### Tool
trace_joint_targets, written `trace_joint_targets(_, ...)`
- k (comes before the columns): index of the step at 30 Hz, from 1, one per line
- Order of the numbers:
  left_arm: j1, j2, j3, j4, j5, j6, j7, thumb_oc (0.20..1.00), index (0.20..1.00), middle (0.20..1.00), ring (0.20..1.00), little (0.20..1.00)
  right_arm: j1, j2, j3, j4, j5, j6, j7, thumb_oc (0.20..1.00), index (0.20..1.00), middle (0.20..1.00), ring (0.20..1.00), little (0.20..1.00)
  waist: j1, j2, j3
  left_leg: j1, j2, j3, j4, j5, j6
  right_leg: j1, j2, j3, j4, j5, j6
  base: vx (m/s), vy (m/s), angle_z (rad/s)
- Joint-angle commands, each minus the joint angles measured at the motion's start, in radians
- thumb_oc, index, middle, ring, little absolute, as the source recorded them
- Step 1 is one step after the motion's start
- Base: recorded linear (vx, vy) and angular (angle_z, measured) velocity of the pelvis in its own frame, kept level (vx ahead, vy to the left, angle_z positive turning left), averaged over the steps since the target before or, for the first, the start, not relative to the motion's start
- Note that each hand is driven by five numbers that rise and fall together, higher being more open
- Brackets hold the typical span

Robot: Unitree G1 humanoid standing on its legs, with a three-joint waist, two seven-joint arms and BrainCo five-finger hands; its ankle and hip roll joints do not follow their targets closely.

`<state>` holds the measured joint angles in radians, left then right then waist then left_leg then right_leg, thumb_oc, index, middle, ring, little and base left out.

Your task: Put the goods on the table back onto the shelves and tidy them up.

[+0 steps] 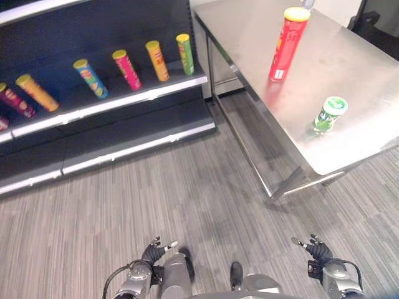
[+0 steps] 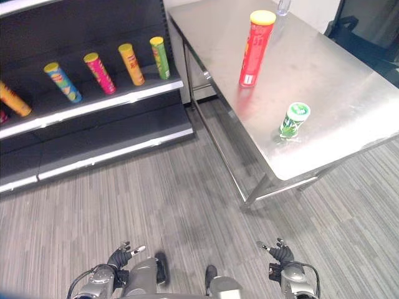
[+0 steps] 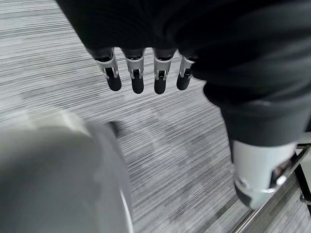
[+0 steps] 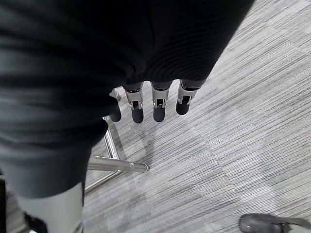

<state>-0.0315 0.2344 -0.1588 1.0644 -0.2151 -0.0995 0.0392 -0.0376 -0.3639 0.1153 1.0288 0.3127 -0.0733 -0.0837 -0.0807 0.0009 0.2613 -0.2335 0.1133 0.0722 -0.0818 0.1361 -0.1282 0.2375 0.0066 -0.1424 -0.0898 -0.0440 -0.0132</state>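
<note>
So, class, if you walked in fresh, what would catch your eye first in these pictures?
The tall red can with a yellow lid, upright on the steel table, stands out first, with a short green can nearer the table's front edge. Next comes the row of colourful cans on the dark shelf to the left.

Steel surface [image 1: 349, 81] at two o'clock carries upright red can [image 1: 287, 43] and green can [image 1: 328, 114]; shelf [image 1: 112, 103] at ten o'clock holds seven cans.

Grey striped carpet floor [image 1: 187, 187] runs under everything — a steel table [image 1: 349, 81] with slim metal legs stands near dark shelves [image 1: 112, 103] edged in pale strips — light glints off the tabletop.
</note>
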Motion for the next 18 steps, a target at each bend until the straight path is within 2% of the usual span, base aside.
trace_joint_targets(1, -0.022, 0.026, -0.032, -0.016, 0.015, -0.022, 0.012, 1.0, 1.0, 1.0, 1.0, 1.0, 0.031, -0.027, -0.011, -0.007, -0.027, -0.011, -0.008, 1.0, 1.0, 1.0, 1.0, 1.0, 0.017, 0.012, 0.009, 0.148, 0.0, 0.018, 0.082, -0.015, 0.002, -0.067, -0.028, 0.001, 0.003, -0.051, 0.099, 0.14, 0.028, -0.78)
trace_joint_targets(5, -0.019, 0.03, -0.027, -0.011, 0.017, -0.02, 0.019, 1.0, 1.0, 1.0, 1.0, 1.0, 0.038, -0.012, -0.019, 0.012, -0.025, -0.008, -0.013, 1.0, 1.0, 1.0, 1.0, 1.0, 0.01, 0.012, -0.008, 0.2, -0.015, 0.031, 0.019, -0.011, 0.01, -0.072, -0.038, 0.034, 0.004, -0.057, 0.103, 0.16, 0.131, -0.6)
trace_joint_targets(9, -0.025, 0.036, -0.017, 0.005, 0.015, -0.02, 0.026, 1.0, 1.0, 1.0, 1.0, 1.0, 0.037, 0.004, -0.034, 0.06, -0.02, -0.002, -0.02, 1.0, 1.0, 1.0, 1.0, 1.0, 0.003, 0.008, -0.022, 0.226, -0.034, 0.074, 0.006, -0.044, 0.036, -0.084, -0.068, 0.054, 0.021, -0.063, 0.128, 0.09, 0.146, -0.08)
trace_joint_targets(10, -0.025, 0.044, -0.012, -0.002, 0.008, -0.02, 0.027, 1.0, 1.0, 1.0, 1.0, 1.0, 0.041, 0.009, -0.044, 0.066, -0.025, 0.005, -0.013, 1.0, 1.0, 1.0, 1.0, 1.0, 0.003, 0.008, -0.024, 0.235, -0.042, 0.097, 0.002, -0.065, 0.055, -0.117, -0.094, 0.058, 0.093, -0.068, 0.144, 0.07, 0.158, -0.2)
trace_joint_targets(11, -0.025, 0.044, -0.012, -0.002, 0.008, -0.02, 0.027, 1.0, 1.0, 1.0, 1.0, 1.0, 0.041, 0.009, -0.044, 0.065, -0.025, 0.005, -0.013, 1.0, 1.0, 1.0, 1.0, 1.0, 0.005, 0.007, -0.025, 0.234, -0.043, 0.099, 0.002, -0.066, 0.056, -0.12, -0.095, 0.06, 0.096, -0.07, 0.145, 0.03, 0.169, -0.36)
trace_joint_targets(12, -0.029, 0.052, -0.008, -0.013, -0.002, -0.02, 0.027, 1.0, 1.0, 1.0, 1.0, 1.0, 0.04, 0.009, -0.054, 0.065, -0.022, 0.002, -0.015, 1.0, 1.0, 1.0, 1.0, 1.0, 0.005, 0.01, -0.017, 0.239, -0.046, 0.112, 0.0, -0.078, 0.068, -0.171, -0.108, 0.065, 0.18, -0.073, 0.16, -0.04, 0.166, -0.47)
trace_joint_targets(13, -0.039, 0.065, -0.005, -0.02, -0.004, -0.018, 0.03, 1.0, 1.0, 1.0, 1.0, 1.0, 0.032, 0.006, -0.067, 0.069, -0.013, 0.007, -0.018, 1.0, 1.0, 1.0, 1.0, 1.0, -0.009, 0.015, 0.013, 0.251, -0.04, 0.135, -0.006, -0.085, 0.083, -0.266, -0.114, 0.072, 0.339, -0.06, 0.19, -0.04, 0.165, -0.56)
trace_joint_targets(14, -0.04, 0.065, -0.004, -0.02, -0.004, -0.018, 0.03, 1.0, 1.0, 1.0, 1.0, 1.0, 0.031, 0.007, -0.067, 0.069, -0.013, 0.007, -0.018, 1.0, 1.0, 1.0, 1.0, 1.0, -0.007, 0.013, 0.012, 0.25, -0.041, 0.138, -0.005, -0.085, 0.084, -0.272, -0.115, 0.075, 0.347, -0.064, 0.191, -0.06, 0.131, -0.51)
trace_joint_targets(16, -0.048, 0.077, -0.003, -0.013, -0.002, -0.018, 0.031, 1.0, 1.0, 1.0, 1.0, 1.0, 0.035, 0.009, -0.086, 0.084, -0.001, 0.008, -0.023, 1.0, 1.0, 1.0, 1.0, 1.0, -0.017, 0.016, 0.032, 0.26, -0.029, 0.157, -0.006, -0.091, 0.087, -0.342, -0.135, 0.075, 0.45, -0.036, 0.214, -0.02, 0.023, -0.52)
trace_joint_targets(17, -0.054, 0.089, 0.003, -0.011, -0.003, -0.02, 0.035, 1.0, 1.0, 1.0, 1.0, 1.0, 0.055, 0.004, -0.119, 0.084, 0.012, 0.005, -0.036, 1.0, 1.0, 1.0, 1.0, 1.0, -0.021, 0.015, 0.027, 0.269, -0.012, 0.176, -0.006, -0.1, 0.075, -0.352, -0.189, 0.03, 0.393, -0.024, 0.208, 0.02, -0.031, -0.38)
trace_joint_targets(18, -0.054, 0.089, 0.003, -0.01, -0.003, -0.02, 0.035, 1.0, 1.0, 1.0, 1.0, 1.0, 0.056, 0.004, -0.12, 0.083, 0.012, 0.005, -0.036, 1.0, 1.0, 1.0, 1.0, 1.0, -0.022, 0.016, 0.027, 0.269, -0.011, 0.174, -0.006, -0.101, 0.075, -0.349, -0.188, 0.028, 0.39, -0.023, 0.208, 0.05, -0.121, -0.34)
